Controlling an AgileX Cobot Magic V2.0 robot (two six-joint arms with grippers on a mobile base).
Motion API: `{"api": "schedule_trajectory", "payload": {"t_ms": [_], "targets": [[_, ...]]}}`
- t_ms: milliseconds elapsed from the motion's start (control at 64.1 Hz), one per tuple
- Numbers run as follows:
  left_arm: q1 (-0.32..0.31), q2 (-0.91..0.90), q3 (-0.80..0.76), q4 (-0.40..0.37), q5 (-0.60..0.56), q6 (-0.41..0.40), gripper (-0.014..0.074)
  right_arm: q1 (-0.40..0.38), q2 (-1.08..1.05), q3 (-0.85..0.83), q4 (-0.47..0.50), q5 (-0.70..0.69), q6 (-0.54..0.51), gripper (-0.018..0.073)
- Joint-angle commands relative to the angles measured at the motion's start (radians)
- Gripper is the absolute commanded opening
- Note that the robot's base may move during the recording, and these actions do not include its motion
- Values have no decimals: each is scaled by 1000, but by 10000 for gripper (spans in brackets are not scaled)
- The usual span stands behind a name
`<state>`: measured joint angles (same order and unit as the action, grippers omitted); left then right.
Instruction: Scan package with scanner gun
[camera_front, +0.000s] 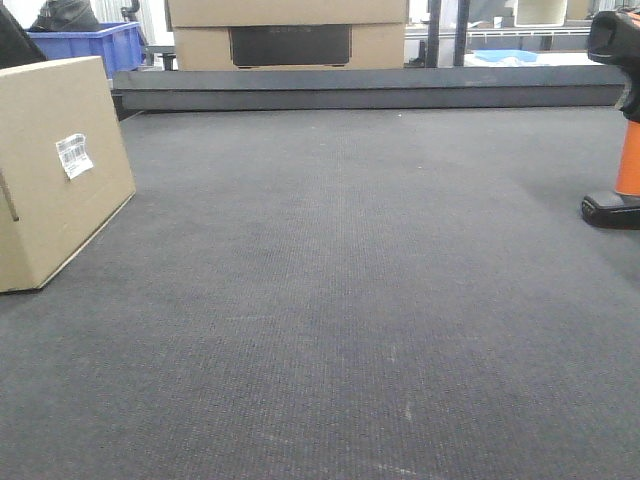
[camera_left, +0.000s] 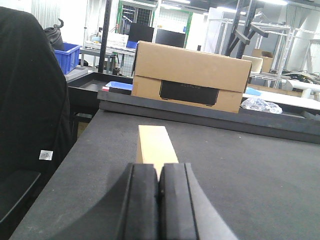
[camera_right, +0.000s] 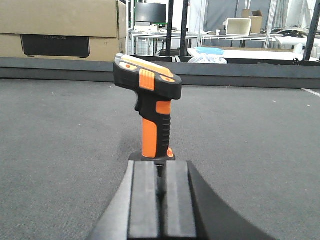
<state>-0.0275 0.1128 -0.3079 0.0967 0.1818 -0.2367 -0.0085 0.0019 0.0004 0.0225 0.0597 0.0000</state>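
1. Exterior front-facing view: The package (camera_front: 50, 170), a brown cardboard box with a white barcode label (camera_front: 73, 155) on its facing side, rested at the far left of the dark grey tabletop (camera_front: 340, 300). The scanner gun (camera_front: 622, 120), with a black head and orange grip, stood upright on its black base at the far right edge, well apart from the package. Neither tool appeared in this view.
2. Left wrist-mounted view: The left tool (camera_left: 159, 200) was pressed together with no gap between its black pads, holding nothing. The package (camera_left: 155, 145) lay just ahead of the tips. A larger cardboard box (camera_left: 192, 75) stood beyond the tabletop.
3. Right wrist-mounted view: The right tool (camera_right: 161, 200) was nearly together, a narrow slit remaining, holding nothing. The scanner gun (camera_right: 152, 100) stood upright directly ahead.
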Motion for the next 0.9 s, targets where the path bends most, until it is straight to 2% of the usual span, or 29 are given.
{"api": "schedule_trajectory", "payload": {"t_ms": [0, 483, 530, 608, 655, 764, 889], "targets": [[5, -5, 2, 6, -14, 1, -111, -3, -2, 0, 2, -19, 0, -163], [5, -9, 18, 8, -35, 1, -111, -3, -2, 0, 2, -19, 0, -163], [7, -9, 52, 6, -86, 42, -111, -3, -2, 0, 2, -19, 0, -163], [32, -10, 130, -55, -191, 173, -111, -3, -2, 0, 2, -19, 0, -163], [53, -10, 173, -78, -231, 176, -111, -3, -2, 0, 2, -19, 0, -163], [85, -16, 236, -78, -225, 176, -111, -3, -2, 0, 2, -19, 0, -163], [71, -67, 301, -78, -230, 176, -111, -3, -2, 0, 2, -19, 0, -163]]}}
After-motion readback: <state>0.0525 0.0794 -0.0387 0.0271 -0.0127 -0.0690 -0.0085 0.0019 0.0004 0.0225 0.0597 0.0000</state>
